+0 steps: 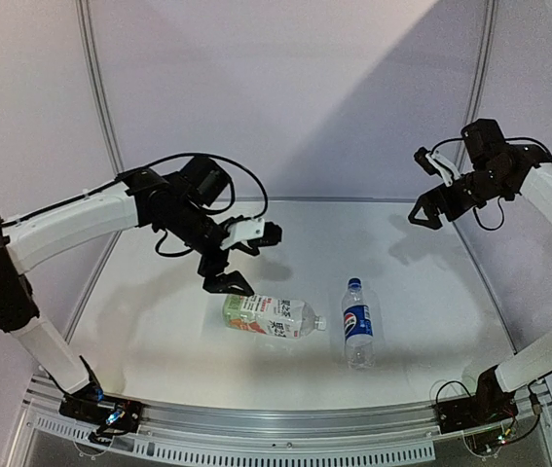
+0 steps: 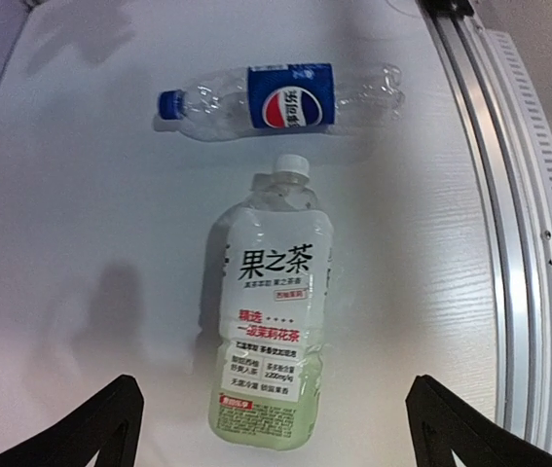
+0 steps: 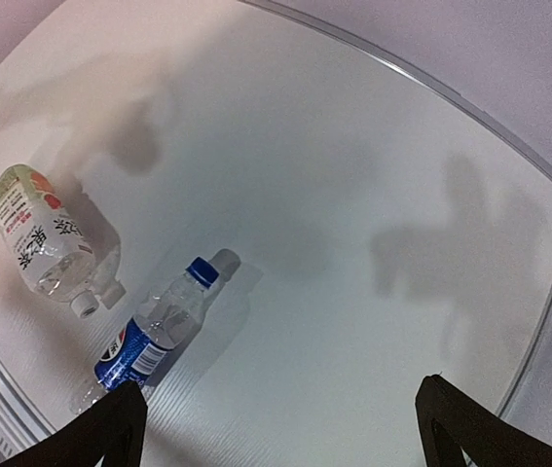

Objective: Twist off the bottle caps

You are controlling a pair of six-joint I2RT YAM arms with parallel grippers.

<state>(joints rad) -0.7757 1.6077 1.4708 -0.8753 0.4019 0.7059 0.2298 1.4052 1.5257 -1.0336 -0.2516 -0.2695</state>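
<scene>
Both bottles lie on their sides on the counter [image 1: 159, 331]. The wide bottle [image 1: 271, 315] sits directly below the left end effector [image 1: 244, 259], its white cap [image 1: 320, 323] pointing away from the fingers toward the slim bottle [image 1: 357, 326], which lies crosswise just beyond. The right end effector [image 1: 426, 190] hangs high, well apart from both bottles. Each end effector is spread wide and holds nothing.

The 2 bottles look thin-walled and light, so they will likely roll and dent. Pin a body at its labelled middle with 1 end effector and pinch the small, smooth-looking white or blue cap [image 1: 353, 284] with the other.
</scene>
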